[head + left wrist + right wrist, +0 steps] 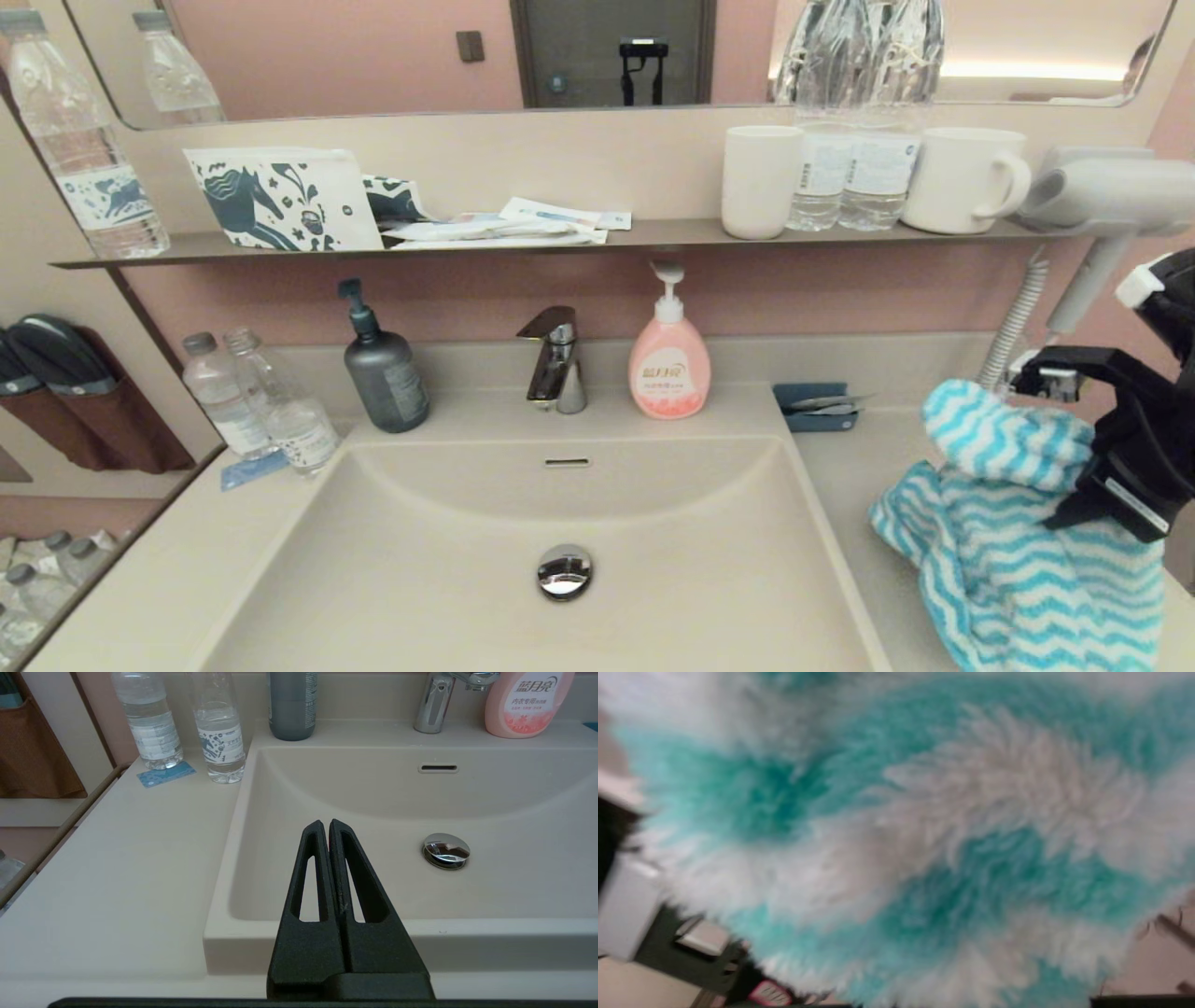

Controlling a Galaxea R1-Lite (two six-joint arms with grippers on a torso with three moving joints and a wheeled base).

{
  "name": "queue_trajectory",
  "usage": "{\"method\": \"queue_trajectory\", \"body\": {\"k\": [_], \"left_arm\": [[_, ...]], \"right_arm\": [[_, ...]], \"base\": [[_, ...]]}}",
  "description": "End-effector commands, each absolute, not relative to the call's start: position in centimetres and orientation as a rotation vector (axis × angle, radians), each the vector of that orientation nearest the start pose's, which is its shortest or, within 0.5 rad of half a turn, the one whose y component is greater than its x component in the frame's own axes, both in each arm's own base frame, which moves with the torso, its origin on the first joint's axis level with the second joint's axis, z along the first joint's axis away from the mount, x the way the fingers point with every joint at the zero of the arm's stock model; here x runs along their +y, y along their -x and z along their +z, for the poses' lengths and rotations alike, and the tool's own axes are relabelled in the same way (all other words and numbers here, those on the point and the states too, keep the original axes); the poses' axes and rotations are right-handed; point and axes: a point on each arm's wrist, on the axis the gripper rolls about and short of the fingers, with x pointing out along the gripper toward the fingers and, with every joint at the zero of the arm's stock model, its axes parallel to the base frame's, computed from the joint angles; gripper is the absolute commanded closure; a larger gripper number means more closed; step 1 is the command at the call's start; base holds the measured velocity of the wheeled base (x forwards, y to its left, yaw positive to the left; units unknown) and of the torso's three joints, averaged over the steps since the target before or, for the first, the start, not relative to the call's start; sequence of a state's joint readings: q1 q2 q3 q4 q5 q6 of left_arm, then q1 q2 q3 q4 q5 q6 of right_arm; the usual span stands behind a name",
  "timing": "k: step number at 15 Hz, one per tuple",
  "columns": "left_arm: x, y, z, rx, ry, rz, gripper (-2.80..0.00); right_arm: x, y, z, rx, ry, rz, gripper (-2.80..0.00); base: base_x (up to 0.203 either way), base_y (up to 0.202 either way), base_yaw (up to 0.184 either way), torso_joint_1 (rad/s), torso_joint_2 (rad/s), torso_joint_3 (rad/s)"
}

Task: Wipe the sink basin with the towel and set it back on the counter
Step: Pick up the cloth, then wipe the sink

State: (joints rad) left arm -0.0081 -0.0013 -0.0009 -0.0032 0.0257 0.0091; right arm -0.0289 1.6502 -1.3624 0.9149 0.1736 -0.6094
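The beige sink basin (420, 532) (514, 886) with its chrome drain plug (565, 570) (446, 849) lies bare in the middle. On the counter (840, 476) to its right, the turquoise-and-white zigzag towel (1018, 579) is bunched up and fills the right wrist view (924, 835). My right gripper (1034, 452) is closed on the towel, below its raised lump. My left gripper (328, 823) is shut and empty, held over the basin's front rim; it is not in the head view.
Along the back edge stand a chrome faucet (556, 359), a pink soap bottle (668, 359), a grey dispenser (385, 369) and two water bottles (257, 401). A blue tray (815, 408) sits behind the towel. A hair dryer (1102, 201) hangs above my right arm.
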Motion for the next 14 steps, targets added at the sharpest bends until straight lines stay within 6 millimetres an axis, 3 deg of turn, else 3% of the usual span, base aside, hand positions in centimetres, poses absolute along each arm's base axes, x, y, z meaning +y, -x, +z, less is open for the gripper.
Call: {"method": "queue_trajectory", "body": {"k": [1, 4, 9, 11, 14], "left_arm": [[0.1, 2.3, 7.6, -0.005, -0.009, 0.018, 0.0], [0.1, 2.3, 7.6, -0.005, -0.009, 0.018, 0.0], [0.1, 2.3, 7.6, -0.004, -0.01, 0.018, 0.0], [0.1, 2.3, 7.6, -0.005, -0.009, 0.018, 0.0], [0.1, 2.3, 7.6, -0.004, -0.009, 0.018, 0.0]], "right_arm": [[1.1, -23.6, 26.7, 0.98, 0.393, 0.506, 0.0], [4.8, -22.8, 29.3, 0.891, 0.316, 0.581, 0.0], [11.7, -21.8, 31.5, 0.776, 0.195, 0.723, 0.0], [14.6, -22.6, 31.1, 0.75, 0.169, 0.775, 0.0], [19.0, -24.0, 28.4, 0.81, 0.181, 0.779, 0.0]], "base": [[0.0, 0.0, 0.0, 0.0, 0.0, 0.0], [0.0, 0.0, 0.0, 0.0, 0.0, 0.0], [0.0, 0.0, 0.0, 0.0, 0.0, 0.0], [0.0, 0.0, 0.0, 0.0, 0.0, 0.0], [0.0, 0.0, 0.0, 0.0, 0.0, 0.0]]}}
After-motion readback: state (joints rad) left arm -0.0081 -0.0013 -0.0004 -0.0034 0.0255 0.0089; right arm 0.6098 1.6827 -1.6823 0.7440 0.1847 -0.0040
